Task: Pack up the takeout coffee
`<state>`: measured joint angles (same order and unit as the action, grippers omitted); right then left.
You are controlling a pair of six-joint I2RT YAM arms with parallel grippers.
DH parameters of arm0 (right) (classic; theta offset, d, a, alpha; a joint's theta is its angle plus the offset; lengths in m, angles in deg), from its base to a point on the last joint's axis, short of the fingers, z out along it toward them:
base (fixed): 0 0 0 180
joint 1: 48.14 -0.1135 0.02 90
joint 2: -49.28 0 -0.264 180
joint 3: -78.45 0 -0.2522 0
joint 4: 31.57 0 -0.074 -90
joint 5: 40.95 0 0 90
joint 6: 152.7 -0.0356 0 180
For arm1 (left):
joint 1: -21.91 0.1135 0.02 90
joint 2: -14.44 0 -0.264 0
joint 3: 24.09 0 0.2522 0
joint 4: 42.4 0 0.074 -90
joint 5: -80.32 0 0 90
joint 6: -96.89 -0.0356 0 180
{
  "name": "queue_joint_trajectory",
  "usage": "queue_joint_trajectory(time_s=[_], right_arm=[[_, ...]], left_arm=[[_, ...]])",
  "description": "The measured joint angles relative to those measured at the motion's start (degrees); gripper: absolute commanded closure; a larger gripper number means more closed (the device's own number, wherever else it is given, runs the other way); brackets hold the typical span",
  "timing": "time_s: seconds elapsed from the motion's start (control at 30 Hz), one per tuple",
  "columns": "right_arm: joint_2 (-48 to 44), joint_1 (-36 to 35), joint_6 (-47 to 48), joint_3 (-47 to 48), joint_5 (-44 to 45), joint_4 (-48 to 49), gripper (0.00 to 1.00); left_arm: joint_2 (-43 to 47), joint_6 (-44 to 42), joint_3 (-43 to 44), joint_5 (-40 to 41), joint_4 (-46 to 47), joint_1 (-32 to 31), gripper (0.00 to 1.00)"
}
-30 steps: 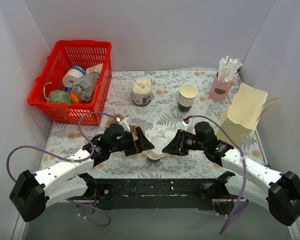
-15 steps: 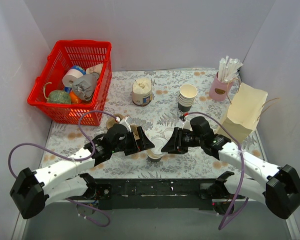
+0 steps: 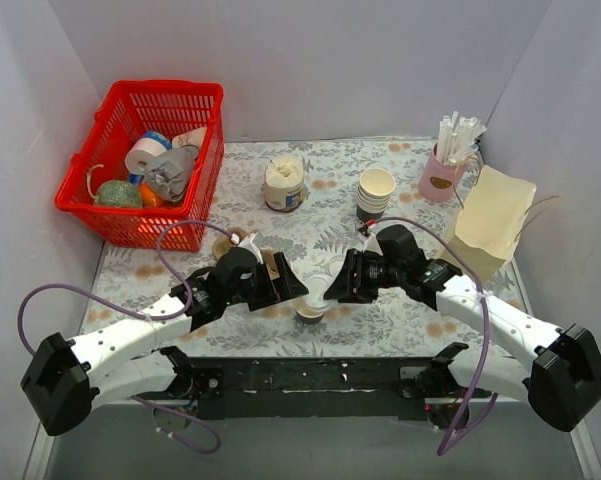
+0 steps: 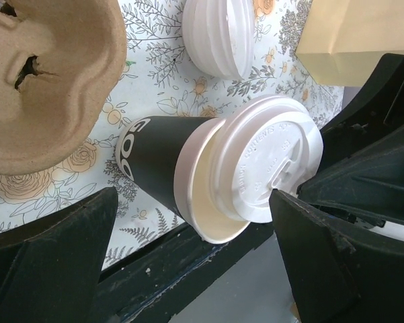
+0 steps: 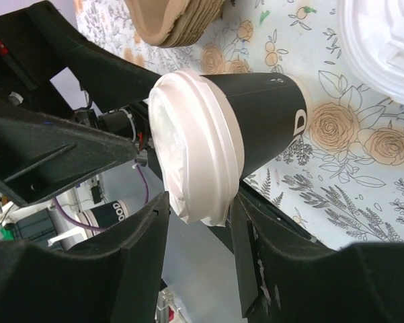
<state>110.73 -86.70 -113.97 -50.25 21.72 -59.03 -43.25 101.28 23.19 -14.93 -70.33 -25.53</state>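
Right wrist view: the right gripper [image 5: 198, 229] has its jaws part-way apart astride the lid's [image 5: 195, 134] rim; whether either finger bears on it cannot be told. The left gripper [image 4: 195, 222] stands wide open, its fingers flanking the cup [image 4: 161, 161] without contact. The cup is dark-walled and stands on the table [image 3: 280, 215] between the two grippers, near the front edge, beside the pulp carrier [image 4: 47, 81].

Finding: in the left wrist view the lid looks crooked, with part of the cup's rim exposed below it.

Risks, as judged:
- An unseated lid may pop off or leak once the cup is lifted.
- A finger catching the rim on withdrawal could tip the cup over the nearby edge.
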Motion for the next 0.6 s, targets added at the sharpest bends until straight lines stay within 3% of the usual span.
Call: queue_joint_trajectory(time_s=[0.6], right_arm=[[5.40, -0.24, 3.72, 2.95, 1.18, -3.43, 0.50]], left_arm=[[-1.81, 1.75, 1.18, 0.13, 0.42, -0.07, 0.02]])
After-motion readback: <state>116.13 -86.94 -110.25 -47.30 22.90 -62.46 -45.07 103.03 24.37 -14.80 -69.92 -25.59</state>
